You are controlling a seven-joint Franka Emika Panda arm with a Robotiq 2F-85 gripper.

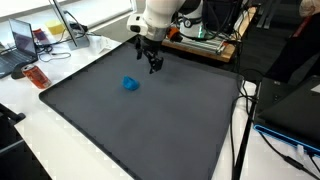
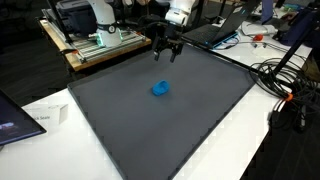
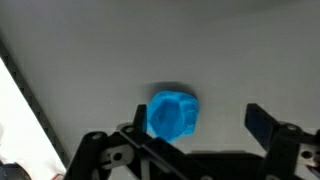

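A small crumpled blue object (image 1: 131,84) lies on the dark grey mat (image 1: 150,130), also seen in an exterior view (image 2: 161,89). My gripper (image 1: 153,64) hangs above the mat's far part, a short way beyond the blue object, fingers pointing down and open with nothing between them (image 2: 166,53). In the wrist view the blue object (image 3: 172,115) lies below on the mat, close to one finger (image 3: 137,118), while the opposite finger (image 3: 259,122) stands far off; the gripper (image 3: 198,120) is open.
The mat covers a white table (image 1: 60,130). Laptops (image 1: 22,45) and clutter sit at one side, a red can (image 1: 37,76) near the mat's corner. Cables (image 2: 285,85) trail beside the mat. A rack with equipment (image 2: 95,35) stands behind the arm.
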